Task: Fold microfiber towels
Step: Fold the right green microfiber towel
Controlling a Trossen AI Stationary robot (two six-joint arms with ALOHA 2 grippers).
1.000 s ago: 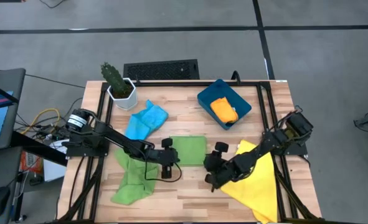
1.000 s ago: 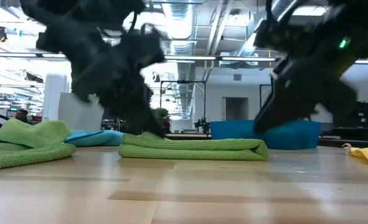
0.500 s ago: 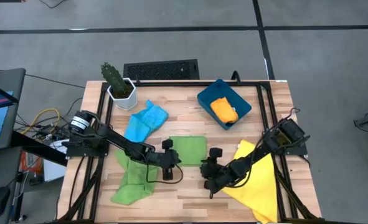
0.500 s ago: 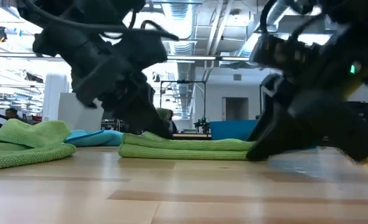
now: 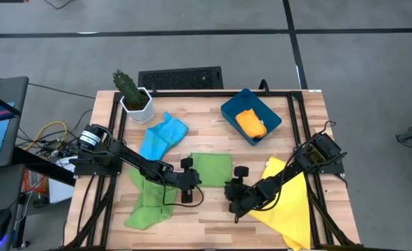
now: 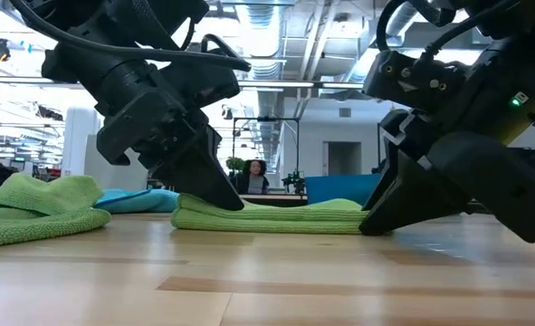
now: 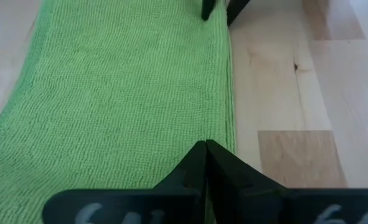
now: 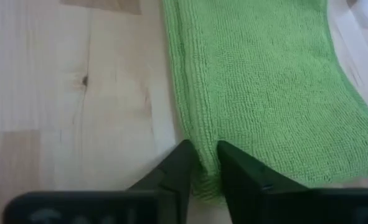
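Note:
A folded green towel (image 5: 210,169) lies flat on the table's middle. My left gripper (image 5: 189,185) is shut at the towel's near left corner, and my right gripper (image 5: 232,192) is at its near right corner, closed on the cloth. Both slant down onto it in the low view, where the towel (image 6: 276,215) lies between them. A second green towel (image 5: 148,202) lies crumpled at the near left. A light blue one (image 5: 162,134) lies behind it and a yellow one (image 5: 289,202) at the near right. An orange one (image 5: 251,123) sits in the blue bin (image 5: 270,111). My left gripper presses its shut fingertips (image 7: 205,155) down on the towel's top face beside its near edge (image 7: 199,132), slanting down from the table's left. The towel lies flat under them. Whether any cloth is caught between the fingers, I cannot tell. My right gripper pinches the towel's near right corner (image 8: 206,169) between its two fingers (image 8: 182,163), slanting down from the table's right. The cloth shows in the narrow gap between them. How many layers are caught does not show. The towel lies flat on the wood.
A cactus in a white pot (image 5: 131,94) stands at the far left corner. Bare wood (image 5: 206,209) lies in front of the folded towel. A person (image 6: 255,170) shows far off in the room behind the table.
My right gripper has come down onto the folded green towel's near right corner. The towel has stayed flat where it was.

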